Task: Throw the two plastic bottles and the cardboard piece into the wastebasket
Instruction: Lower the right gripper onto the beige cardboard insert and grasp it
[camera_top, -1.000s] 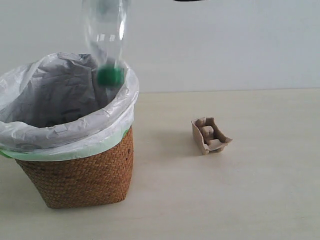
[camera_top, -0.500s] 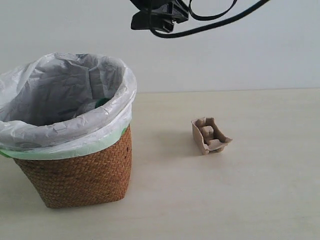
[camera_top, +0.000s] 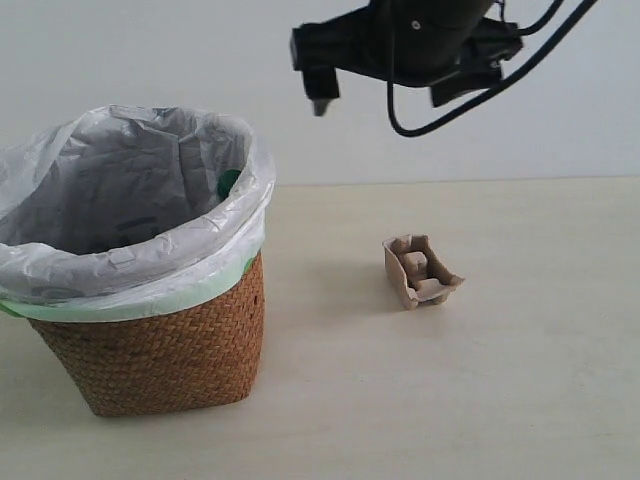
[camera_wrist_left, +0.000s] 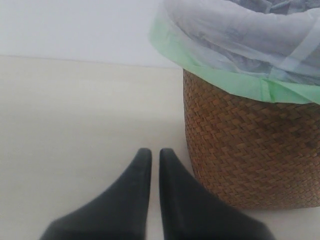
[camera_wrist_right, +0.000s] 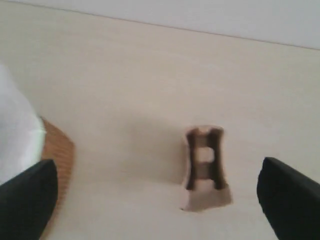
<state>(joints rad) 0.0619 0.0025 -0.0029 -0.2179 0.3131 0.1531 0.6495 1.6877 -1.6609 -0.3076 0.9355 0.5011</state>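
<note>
The wastebasket (camera_top: 160, 350) stands at the left, its white bag (camera_top: 120, 190) open. Of the shorter bottle only the green cap (camera_top: 228, 183) shows, inside against the liner. The black-capped bottle is hidden. The cardboard piece (camera_top: 421, 272) lies on the table to the right of the basket. My right gripper (camera_top: 382, 92) hangs open and empty high above the cardboard; in its wrist view the right gripper (camera_wrist_right: 157, 162) has its fingers (camera_wrist_right: 285, 195) spread wide, the cardboard piece (camera_wrist_right: 205, 167) below. My left gripper (camera_wrist_left: 151, 156) is shut and empty, low beside the wastebasket (camera_wrist_left: 250, 150).
The pale table (camera_top: 520, 400) runs out to the right and front of the cardboard. A plain light wall (camera_top: 120, 60) rises behind. The right arm's black cables (camera_top: 470, 95) loop under it near the top edge.
The green-capped bottle, hanging cap-down over the basket a second ago, has dropped inside. The right gripper has come down into view and shifted right toward the cardboard.
</note>
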